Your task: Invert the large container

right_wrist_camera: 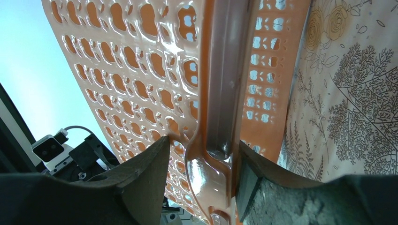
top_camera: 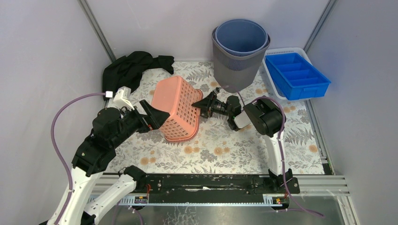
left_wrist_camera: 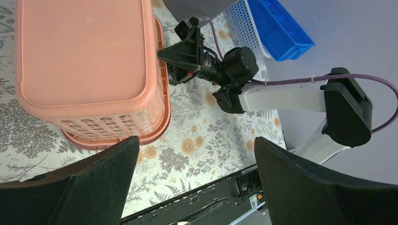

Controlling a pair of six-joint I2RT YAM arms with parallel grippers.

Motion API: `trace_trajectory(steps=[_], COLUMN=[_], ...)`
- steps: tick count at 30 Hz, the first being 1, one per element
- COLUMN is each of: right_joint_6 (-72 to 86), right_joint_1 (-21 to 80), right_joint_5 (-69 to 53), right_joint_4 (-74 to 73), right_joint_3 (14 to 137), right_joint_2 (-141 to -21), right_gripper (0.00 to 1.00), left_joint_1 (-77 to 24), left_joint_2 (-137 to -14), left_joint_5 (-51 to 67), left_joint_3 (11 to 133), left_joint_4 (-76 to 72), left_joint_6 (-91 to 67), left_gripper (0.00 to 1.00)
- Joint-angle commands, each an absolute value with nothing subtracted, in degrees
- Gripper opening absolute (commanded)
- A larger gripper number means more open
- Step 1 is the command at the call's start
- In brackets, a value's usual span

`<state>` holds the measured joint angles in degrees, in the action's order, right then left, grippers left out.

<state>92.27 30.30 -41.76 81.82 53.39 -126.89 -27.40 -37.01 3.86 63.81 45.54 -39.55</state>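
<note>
The right fingers (right_wrist_camera: 141, 187) are set half apart astride the rim of the pink laundry basket (top_camera: 177, 112); whether it is gripped cannot be told. The left fingers (left_wrist_camera: 89, 187) are spread wide, empty, just left of it. The basket is tipped base-up at the middle of the worktop (top_camera: 234, 145).

I see the pink perforated plastic basket (top_camera: 178, 105) on the floral-print table mat (top_camera: 225, 145). The grey ribbed plastic bin (top_camera: 234, 70) stands behind it.

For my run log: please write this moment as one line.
basket tilted, base up | right pincer astride its rim | left pincer open, empty
</note>
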Motion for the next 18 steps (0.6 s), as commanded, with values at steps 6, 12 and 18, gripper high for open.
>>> trace_trajectory(steps=[6,12,18], right_joint_6=[88.13,86.64,85.30], right_joint_1=[29.80,29.67,29.60], right_joint_5=[-43.95,-44.12,-44.16], right_joint_4=[76.47,74.18,72.34], right_joint_3=[52.66,52.48,52.22], right_joint_2=[-123.24,-122.55,-121.90], right_gripper=[0.55,0.55,0.53], left_joint_1=[-27.77,-27.78,-27.83], left_joint_2=[-36.47,-36.41,-36.27], left_joint_5=[4.13,4.20,4.38], left_joint_3=[63.17,63.18,62.95], left_joint_4=[41.60,41.66,41.45], left_joint_6=[-40.15,-40.17,-40.34], left_gripper=[1.00,1.00,1.00])
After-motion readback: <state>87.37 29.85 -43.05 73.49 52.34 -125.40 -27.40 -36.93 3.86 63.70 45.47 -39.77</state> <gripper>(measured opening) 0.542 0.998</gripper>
